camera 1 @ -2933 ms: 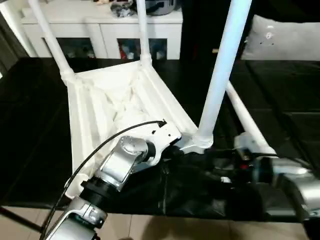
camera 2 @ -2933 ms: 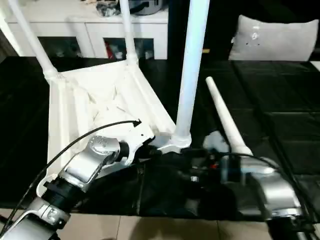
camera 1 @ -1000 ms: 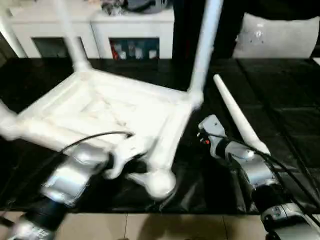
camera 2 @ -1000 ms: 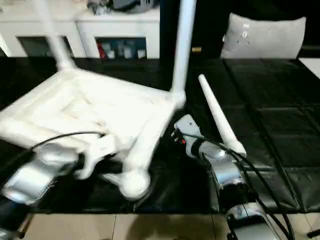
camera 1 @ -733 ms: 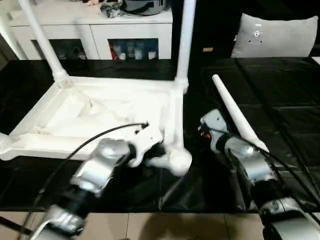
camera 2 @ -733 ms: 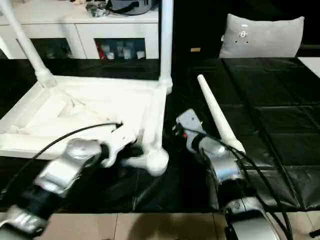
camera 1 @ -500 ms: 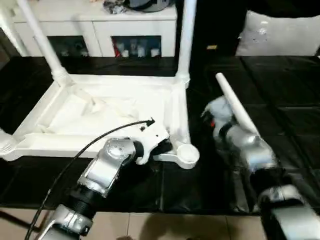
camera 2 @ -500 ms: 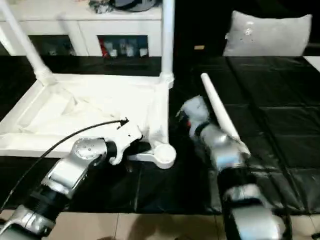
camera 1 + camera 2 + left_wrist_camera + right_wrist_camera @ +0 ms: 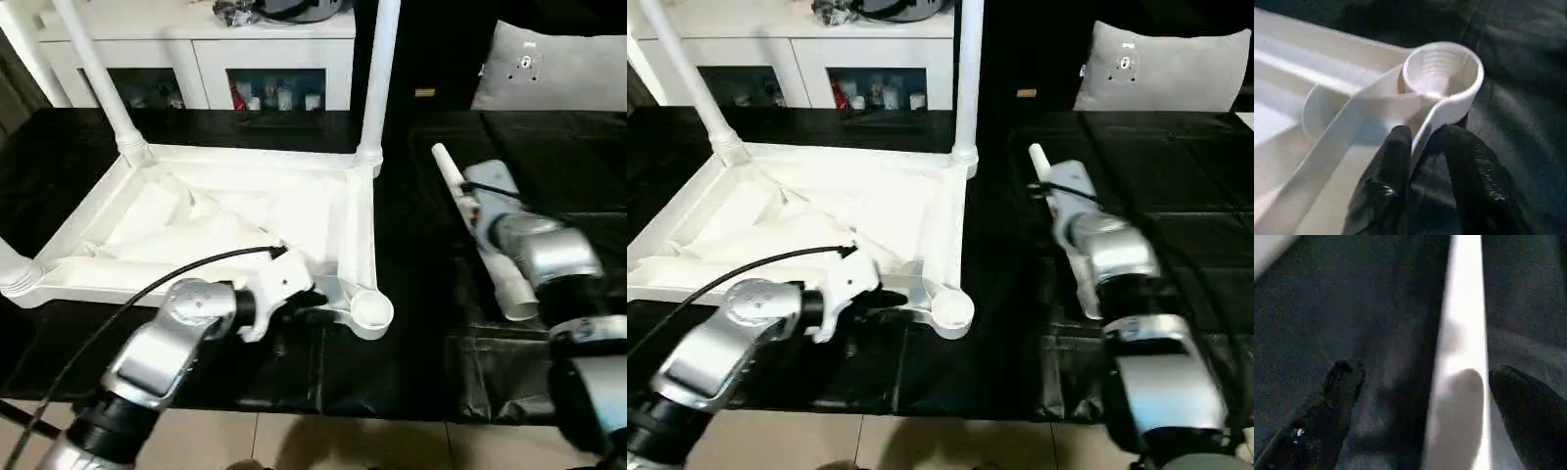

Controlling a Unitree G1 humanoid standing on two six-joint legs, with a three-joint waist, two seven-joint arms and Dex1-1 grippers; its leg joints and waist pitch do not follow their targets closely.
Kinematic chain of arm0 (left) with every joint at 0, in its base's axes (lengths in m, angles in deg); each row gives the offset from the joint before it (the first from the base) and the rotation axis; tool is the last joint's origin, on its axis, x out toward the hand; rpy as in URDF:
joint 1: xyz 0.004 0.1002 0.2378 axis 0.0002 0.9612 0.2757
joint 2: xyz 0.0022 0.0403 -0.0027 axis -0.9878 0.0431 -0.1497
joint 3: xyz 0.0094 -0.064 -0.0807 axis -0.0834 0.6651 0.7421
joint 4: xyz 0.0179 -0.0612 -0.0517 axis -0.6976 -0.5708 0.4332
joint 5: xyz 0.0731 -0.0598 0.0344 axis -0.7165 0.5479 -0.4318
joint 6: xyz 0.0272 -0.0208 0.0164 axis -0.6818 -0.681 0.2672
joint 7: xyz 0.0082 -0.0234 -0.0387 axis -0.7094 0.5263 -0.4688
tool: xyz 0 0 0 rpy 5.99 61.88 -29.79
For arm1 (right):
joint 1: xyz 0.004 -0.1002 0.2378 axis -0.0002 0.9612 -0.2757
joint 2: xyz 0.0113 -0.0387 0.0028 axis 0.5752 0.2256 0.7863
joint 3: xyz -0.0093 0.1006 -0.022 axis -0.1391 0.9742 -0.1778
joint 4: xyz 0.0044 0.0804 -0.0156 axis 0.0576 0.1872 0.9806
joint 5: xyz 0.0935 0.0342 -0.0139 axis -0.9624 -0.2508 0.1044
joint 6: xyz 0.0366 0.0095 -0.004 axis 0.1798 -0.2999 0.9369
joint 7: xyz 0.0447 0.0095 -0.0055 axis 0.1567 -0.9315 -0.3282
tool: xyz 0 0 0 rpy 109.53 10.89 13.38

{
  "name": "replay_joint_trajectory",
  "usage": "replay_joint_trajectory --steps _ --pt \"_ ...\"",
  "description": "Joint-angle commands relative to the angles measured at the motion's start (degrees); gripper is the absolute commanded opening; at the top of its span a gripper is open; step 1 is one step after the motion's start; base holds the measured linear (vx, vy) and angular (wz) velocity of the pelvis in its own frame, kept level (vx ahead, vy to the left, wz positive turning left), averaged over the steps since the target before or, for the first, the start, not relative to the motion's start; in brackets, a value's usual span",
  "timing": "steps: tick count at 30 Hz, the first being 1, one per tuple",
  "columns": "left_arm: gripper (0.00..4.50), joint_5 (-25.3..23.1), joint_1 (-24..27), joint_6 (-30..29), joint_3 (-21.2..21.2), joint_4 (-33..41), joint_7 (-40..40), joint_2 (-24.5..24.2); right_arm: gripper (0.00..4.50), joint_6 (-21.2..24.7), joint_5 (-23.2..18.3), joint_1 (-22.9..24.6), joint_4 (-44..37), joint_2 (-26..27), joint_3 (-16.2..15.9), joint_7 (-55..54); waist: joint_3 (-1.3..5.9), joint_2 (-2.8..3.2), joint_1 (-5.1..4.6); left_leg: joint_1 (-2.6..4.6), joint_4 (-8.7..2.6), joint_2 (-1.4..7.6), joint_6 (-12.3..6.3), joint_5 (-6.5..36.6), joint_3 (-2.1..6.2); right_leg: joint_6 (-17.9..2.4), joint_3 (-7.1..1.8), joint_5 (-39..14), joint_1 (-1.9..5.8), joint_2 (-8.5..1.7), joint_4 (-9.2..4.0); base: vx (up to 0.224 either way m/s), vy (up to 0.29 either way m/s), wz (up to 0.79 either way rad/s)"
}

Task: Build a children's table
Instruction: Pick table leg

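The children's table top [image 9: 211, 230] lies upside down on the black mat, ribbed side up. White legs [image 9: 377, 78] stand in its two far corners, and a third rises at the left edge. The near right corner socket [image 9: 370, 311] is empty. My left gripper [image 9: 1422, 133] straddles the thin rim just behind that socket, its fingers slightly apart. A loose tapered leg [image 9: 509, 289] lies on the mat to the right. My right gripper [image 9: 1425, 373] hangs over it, wide open, one finger on each side.
A white cabinet [image 9: 211, 54] with glass doors stands along the back. A grey cushion [image 9: 558, 64] rests at the far right. The black quilted mat [image 9: 578, 147] stretches out to the right of the loose leg. A black cable [image 9: 147, 284] runs along my left forearm.
The table top swung round and now lies flat. My left fingers have parted a little at the rim. My right gripper has moved out over the loose leg.
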State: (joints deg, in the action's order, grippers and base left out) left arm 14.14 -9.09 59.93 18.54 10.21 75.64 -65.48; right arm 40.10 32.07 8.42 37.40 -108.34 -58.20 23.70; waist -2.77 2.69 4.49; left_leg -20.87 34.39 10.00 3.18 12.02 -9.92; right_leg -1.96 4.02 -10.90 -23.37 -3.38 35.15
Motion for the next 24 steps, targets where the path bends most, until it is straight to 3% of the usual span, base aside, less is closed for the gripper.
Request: replay_joint_trajectory --steps 1,4,5,8,12,20,24 --pt "1.63 0.44 -0.06 -0.89 0.87 1.82 0.25 -0.55 4.5 4.54 0.52 -0.34 -0.78 -0.49 -0.65 2.03 3.54 -1.08 -0.04 0.14 -3.29 2.44 -2.4 4.1 0.59 -11.72 -2.86 -9.61 3.7 -4.24 -4.01 0.0 0.0 0.0" --pt "1.72 0.74 0.21 -1.63 0.99 2.79 0.07 -1.16 4.5 8.55 0.12 0.44 -1.18 -1.76 -0.54 3.44 3.7 -0.86 0.16 0.01 -3.12 2.53 -2.86 2.43 0.67 -12.35 -2.85 -7.26 3.8 -4.3 -3.6 0.0 0.0 0.0" --pt "1.84 0.77 0.24 -1.75 0.98 2.93 0.03 -1.23 4.12 8.9 0.06 0.53 -1.2 -1.94 -0.43 3.44 3.69 -0.9 0.18 0.0 -3.06 2.49 -3.04 2.29 0.61 -12.56 -2.84 -6.77 3.74 -4.28 -3.6 0.0 0.0 0.0" --pt "2.07 0.86 0.62 -2.5 0.23 3.83 0.09 -2.04 4.09 11.33 -1.9 0.9 -1.12 -2.91 1.21 3.35 3.7 -0.59 0.33 0.08 -2.99 2.43 -2.95 2.72 0.58 -12.54 -2.84 -7.45 3.72 -4.37 -3.7 0.0 0.0 0.0" --pt "2.38 0.75 0.09 -2.79 -0.16 3.67 -0.09 -1.98 3.66 14.42 -3.14 1.85 -1.9 -3.37 1.57 6.0 3.66 -0.49 0.58 0.12 -2.95 2.48 -2.89 3.32 0.53 -12.27 -2.76 -8.32 3.57 -4.21 -3.91 0.0 0.0 0.0" --pt "3.0 1.16 0.12 -3.7 -0.55 4.71 -0.26 -2.23 2.97 19.7 -4.27 4.88 -6.26 -5.29 -0.41 10.25 3.7 -0.93 0.85 0.04 -2.92 2.49 -2.75 2.74 0.62 -11.66 -2.81 -8.91 3.73 -4.34 -3.83 0.0 0.0 0.0" --pt "3.32 1.32 0.1 -4.08 -0.75 4.81 -0.43 -2.22 2.71 19.68 -4.42 6.49 -5.06 -5.73 0.03 10.61 3.63 -0.94 0.79 0.05 -2.91 2.42 -2.65 3.14 0.56 -11.44 -2.79 -10.38 3.61 -4.34 -4.1 0.0 0.0 0.0"
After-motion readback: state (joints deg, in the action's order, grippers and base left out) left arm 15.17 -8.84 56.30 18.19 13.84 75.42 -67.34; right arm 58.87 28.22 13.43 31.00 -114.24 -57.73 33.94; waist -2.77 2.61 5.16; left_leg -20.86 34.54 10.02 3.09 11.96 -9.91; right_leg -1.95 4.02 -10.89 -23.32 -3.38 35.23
